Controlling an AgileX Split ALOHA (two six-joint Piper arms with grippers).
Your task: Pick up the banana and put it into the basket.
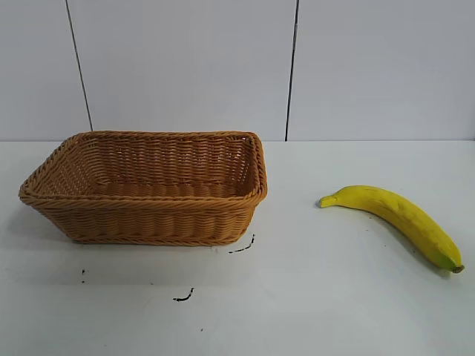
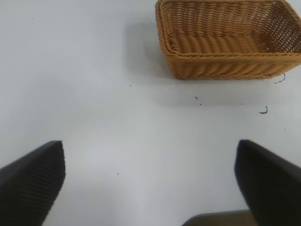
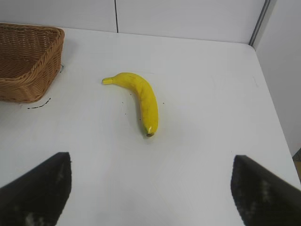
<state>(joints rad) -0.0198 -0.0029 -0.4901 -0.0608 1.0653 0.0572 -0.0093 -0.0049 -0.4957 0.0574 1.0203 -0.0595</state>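
The yellow banana lies flat on the white table at the right of the exterior view, its dark end toward the front right. The tan wicker basket stands empty at the left. Neither arm shows in the exterior view. In the right wrist view the banana lies ahead of my right gripper, which hangs open above bare table, apart from the fruit; a corner of the basket shows beyond. In the left wrist view my left gripper is open over bare table, the basket well ahead.
Small black marks dot the table in front of the basket. A white panelled wall closes the back. The table's edge runs past the banana on the side away from the basket.
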